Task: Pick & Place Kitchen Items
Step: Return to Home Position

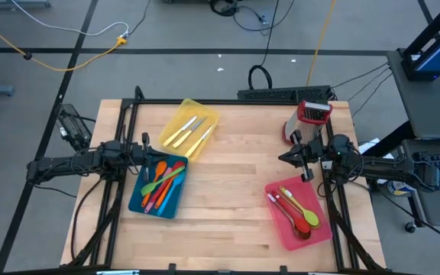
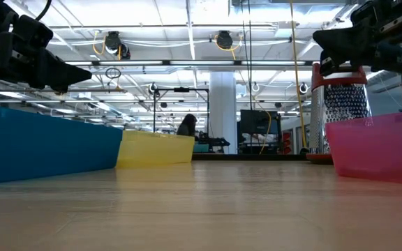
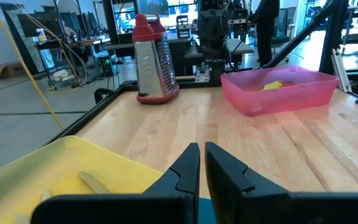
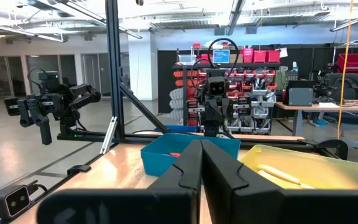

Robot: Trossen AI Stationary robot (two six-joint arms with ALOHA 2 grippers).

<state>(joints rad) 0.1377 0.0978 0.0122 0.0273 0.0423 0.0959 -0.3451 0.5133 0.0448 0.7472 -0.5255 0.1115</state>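
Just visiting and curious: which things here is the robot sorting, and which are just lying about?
Job: colourful utensils in the blue tray; knives in the yellow tray; spoons in the pink tray.
Lying about: box grater; black bar behind it.

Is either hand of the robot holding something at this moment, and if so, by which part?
Nothing is held. The left hand and the right hand are both shut and empty.

Table smooth wood; grater perforated metal; pink tray translucent plastic.
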